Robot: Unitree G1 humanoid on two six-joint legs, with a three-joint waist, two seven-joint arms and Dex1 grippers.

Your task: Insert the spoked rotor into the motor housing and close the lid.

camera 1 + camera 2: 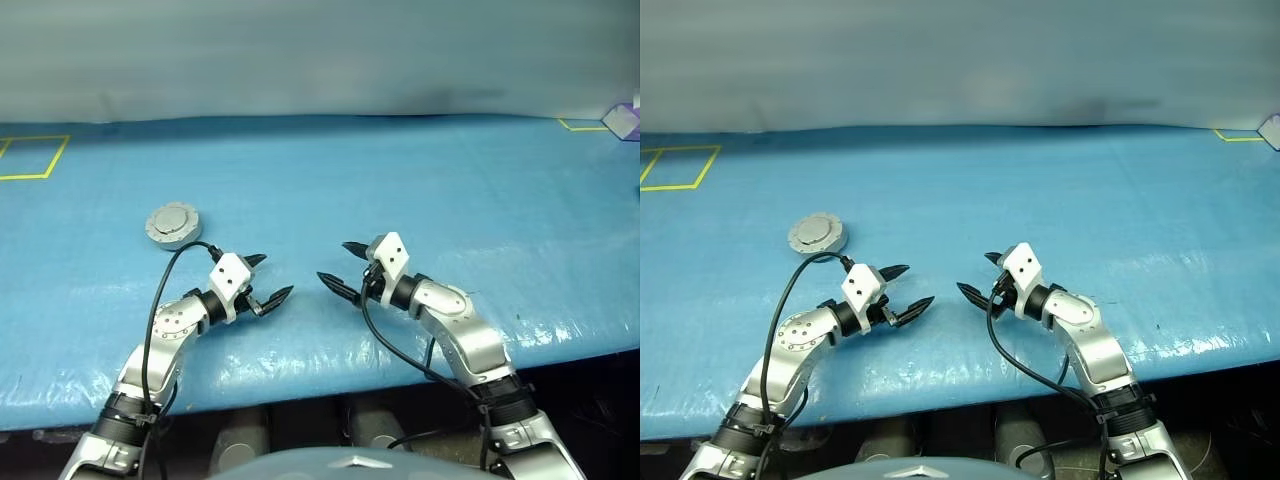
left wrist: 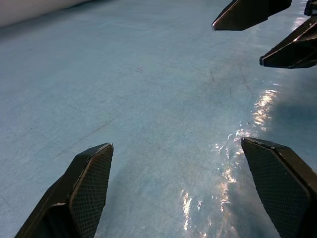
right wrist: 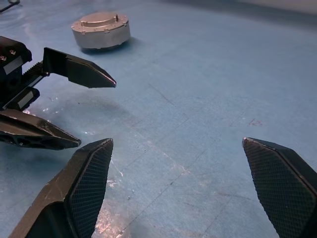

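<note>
Blue sheeting covered the table (image 1: 420, 180), with yellow tape squares at its far corners. Both sets of black fingers stood wide and held nothing: the left gripper (image 1: 268, 279) and right gripper (image 1: 343, 266) faced each other tip to tip, near the table's front edge. Beyond the left gripper and well apart from it sat the motor housing (image 1: 172, 224), its lid (image 3: 100, 21) down. By the look of it the task was done; a careful finish would be checking the lid sits flush.

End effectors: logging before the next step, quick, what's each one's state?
Left end effector: open, empty.
Right end effector: open, empty.
</note>
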